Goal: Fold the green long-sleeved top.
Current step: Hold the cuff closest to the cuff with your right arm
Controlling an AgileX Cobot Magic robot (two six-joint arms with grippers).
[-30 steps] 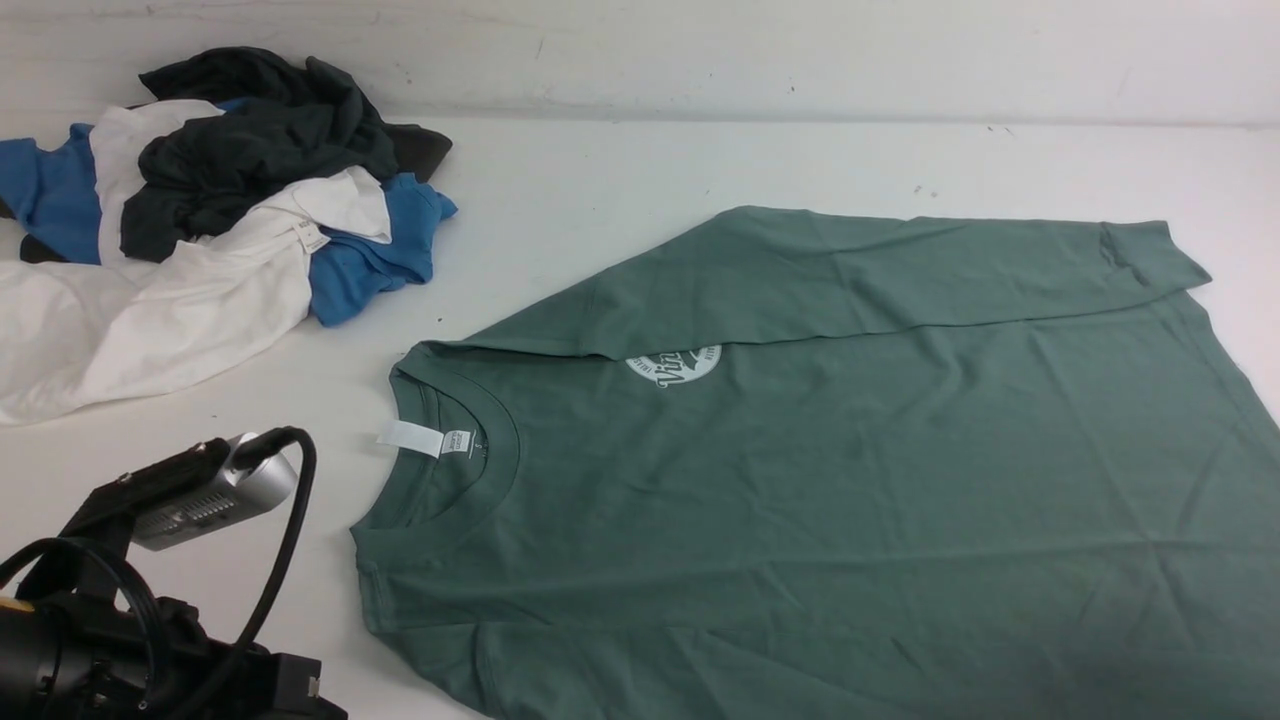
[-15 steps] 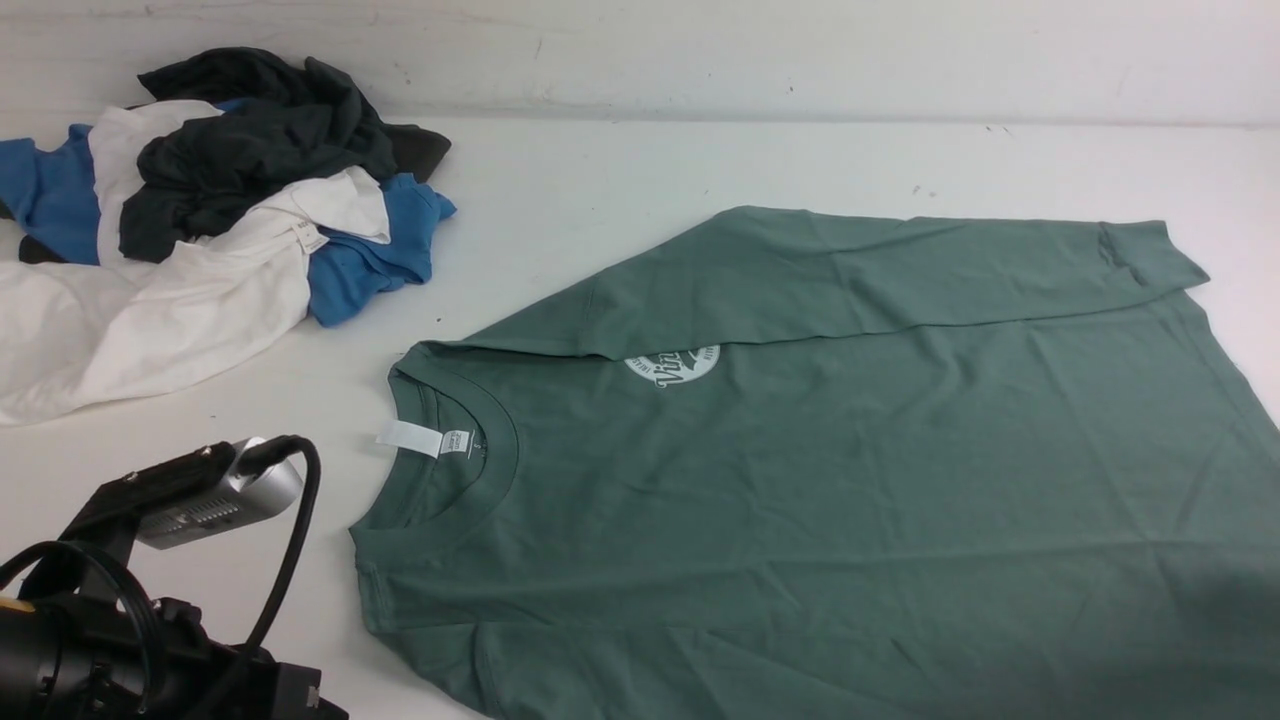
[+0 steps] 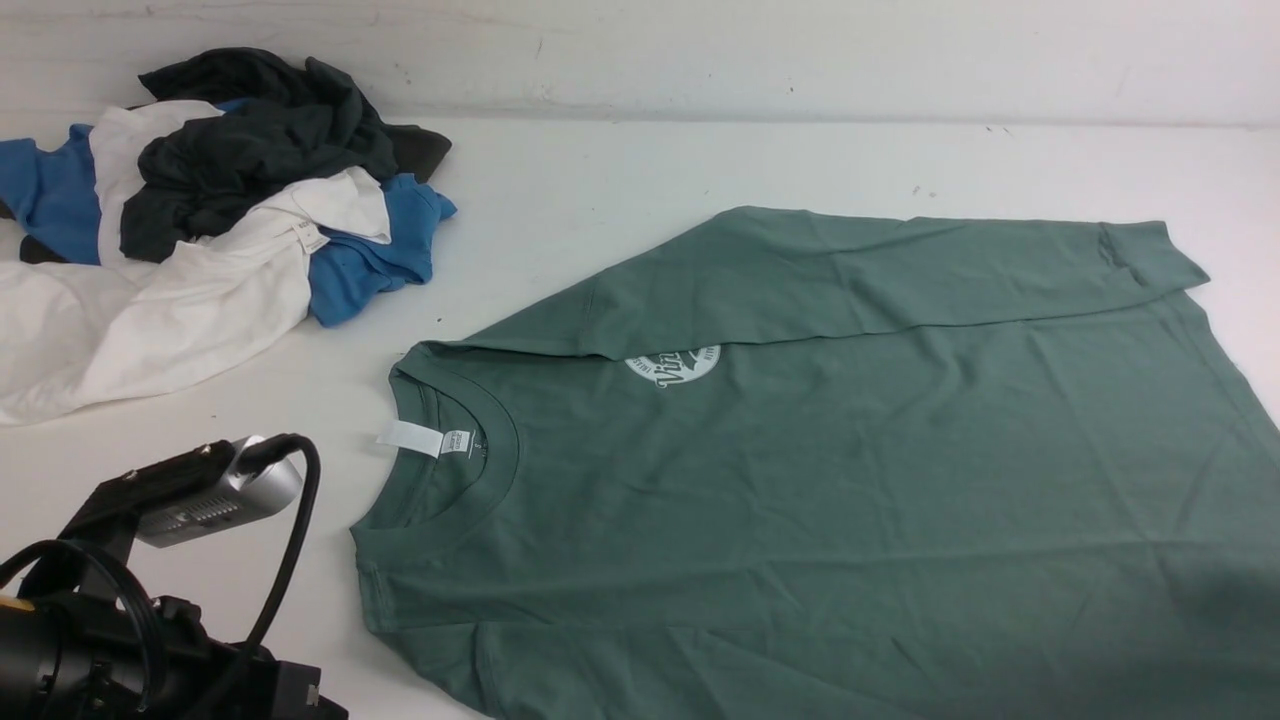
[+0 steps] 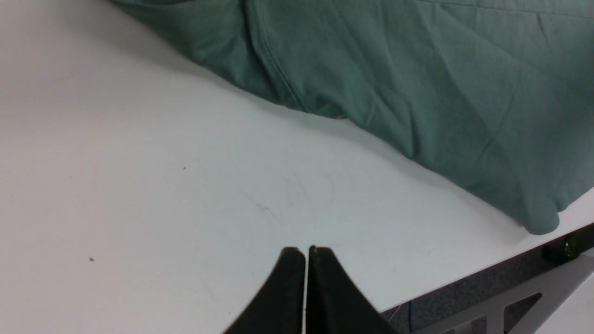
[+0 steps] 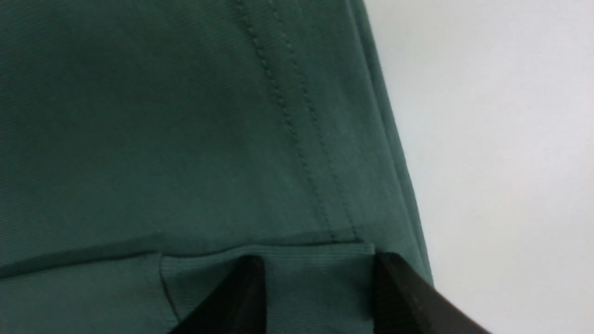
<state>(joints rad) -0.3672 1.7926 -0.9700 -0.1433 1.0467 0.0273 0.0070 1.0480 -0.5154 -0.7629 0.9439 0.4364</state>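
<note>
The green long-sleeved top (image 3: 850, 470) lies flat on the white table, neck to the left, with its white neck label (image 3: 410, 438) showing. Its far sleeve is folded across the chest and half covers the round white logo (image 3: 673, 365). My left gripper (image 4: 306, 250) is shut and empty over bare table, with the top's near edge (image 4: 417, 83) a short way beyond it. My right gripper (image 5: 318, 257) is open, its jaws standing either side of a ribbed cuff (image 5: 315, 283) at the top's stitched edge (image 5: 162, 139). The right arm is out of the front view.
A pile of dark, white and blue garments (image 3: 200, 200) lies at the back left. My left arm and its wrist camera (image 3: 215, 490) sit at the near left. The table's near edge (image 4: 487, 273) runs close to the left gripper. A wall bounds the back.
My left arm has stayed in place. The green top has not moved.
</note>
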